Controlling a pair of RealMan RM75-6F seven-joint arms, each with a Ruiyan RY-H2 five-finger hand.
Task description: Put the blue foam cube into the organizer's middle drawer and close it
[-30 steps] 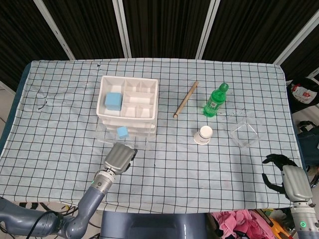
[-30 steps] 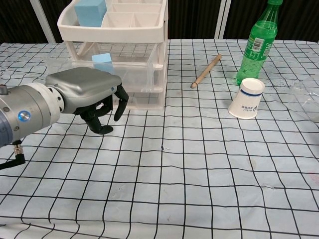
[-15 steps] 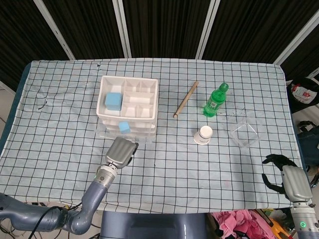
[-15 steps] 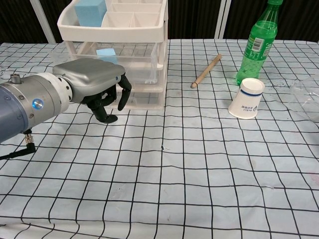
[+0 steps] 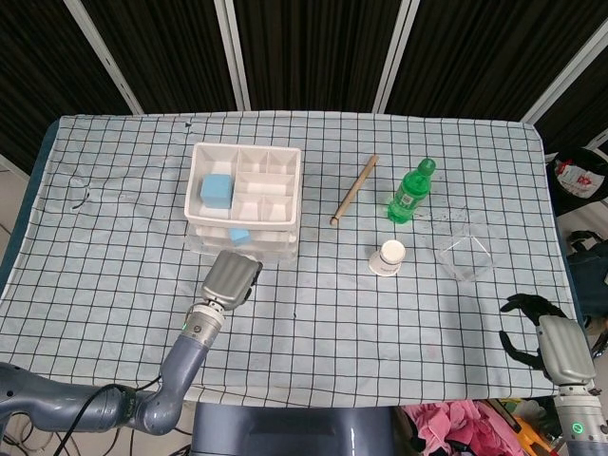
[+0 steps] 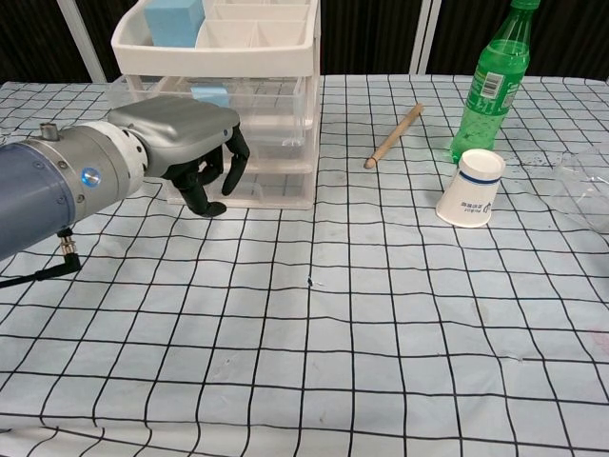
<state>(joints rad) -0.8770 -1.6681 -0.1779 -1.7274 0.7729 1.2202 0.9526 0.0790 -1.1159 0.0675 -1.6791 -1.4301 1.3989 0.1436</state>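
The white organizer [image 5: 269,180] stands left of centre on the checked cloth, and its clear middle drawer [image 6: 271,103] is still partly open. A small blue foam cube [image 6: 209,93] lies inside that drawer, also seen from above as the cube [image 5: 238,235]. A larger blue block [image 6: 176,21] sits in the top tray. My left hand [image 6: 181,148] has its fingers curled and presses against the drawer fronts, holding nothing. My right hand [image 5: 540,328] rests at the table's near right edge, fingers apart and empty.
A wooden stick [image 5: 353,190], a green bottle [image 5: 408,193], an upturned paper cup [image 5: 388,257] and a clear plastic box [image 5: 465,256] lie to the right of the organizer. The cloth's near edge runs just behind my left forearm.
My left hand moved forward toward the organizer, pushing the middle drawer in with the small blue cube inside. The right hand has not moved.
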